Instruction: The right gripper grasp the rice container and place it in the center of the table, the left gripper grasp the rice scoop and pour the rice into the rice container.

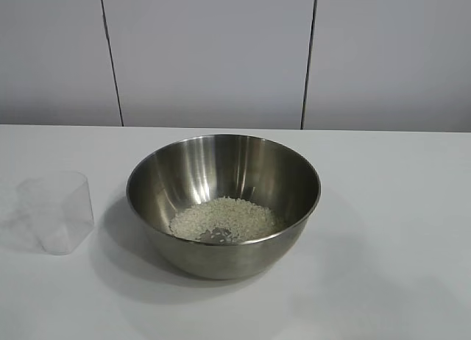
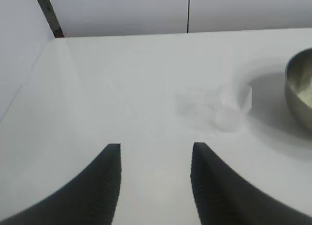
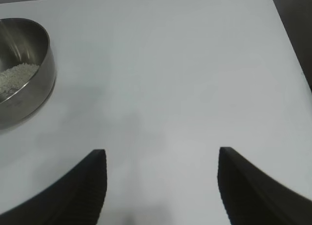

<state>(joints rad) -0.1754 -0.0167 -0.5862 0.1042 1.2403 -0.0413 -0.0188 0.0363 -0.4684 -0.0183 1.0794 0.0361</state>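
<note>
The rice container (image 1: 223,204), a big shiny steel bowl, stands in the middle of the white table (image 1: 397,207) with a flat heap of rice (image 1: 224,219) in its bottom. To its left the rice scoop (image 1: 57,211), a clear plastic cup, stands upright and looks empty. Neither arm shows in the exterior view. My left gripper (image 2: 156,149) is open over bare table, well short of the scoop (image 2: 229,108) and the bowl's edge (image 2: 298,91). My right gripper (image 3: 162,154) is open too, with nothing between its fingers; the bowl (image 3: 22,69) lies off to one side.
A pale panelled wall (image 1: 213,53) with dark seams runs behind the table. The table's side edge (image 3: 290,40) drops to a dark floor beside the right gripper. Bare tabletop surrounds bowl and scoop.
</note>
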